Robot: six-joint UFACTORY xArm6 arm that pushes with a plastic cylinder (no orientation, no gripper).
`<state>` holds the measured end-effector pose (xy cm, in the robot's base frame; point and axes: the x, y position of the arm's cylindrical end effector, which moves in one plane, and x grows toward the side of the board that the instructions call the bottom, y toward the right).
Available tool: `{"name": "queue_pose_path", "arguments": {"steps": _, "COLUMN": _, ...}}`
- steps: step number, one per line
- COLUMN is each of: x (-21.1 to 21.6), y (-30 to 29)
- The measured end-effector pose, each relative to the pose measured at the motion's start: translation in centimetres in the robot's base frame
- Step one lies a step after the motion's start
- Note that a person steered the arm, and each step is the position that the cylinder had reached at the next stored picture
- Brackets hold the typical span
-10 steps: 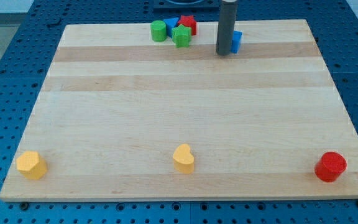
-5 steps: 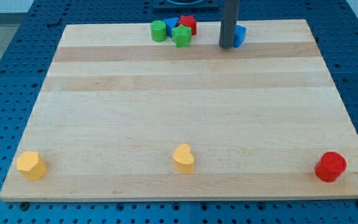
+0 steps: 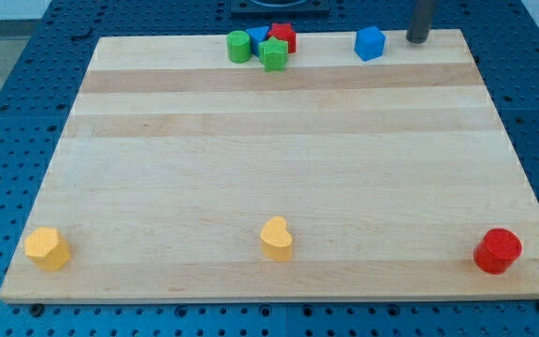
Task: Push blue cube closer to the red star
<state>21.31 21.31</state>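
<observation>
Blue cube [image 3: 370,43], red star [image 3: 284,36], pale striped board [image 3: 279,159].

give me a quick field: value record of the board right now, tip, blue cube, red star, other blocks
tip: my tip at the view's top edge of the board, right of the blue cube, apart from it
blue cube: alone near the top edge, clear gap to the cluster
red star: in the top cluster, left of the blue cube
cluster: green cylinder, green star, second blue block partly hidden
bottom row: yellow block, yellow heart, red cylinder
</observation>
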Motion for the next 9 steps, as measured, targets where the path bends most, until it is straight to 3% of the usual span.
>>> {"name": "queue_pose_path", "arguments": {"steps": 1, "x": 1.6, "y": -2.1}}
{"name": "queue_pose_path", "arguments": {"steps": 9, "x": 1.8, "y": -13.2}}
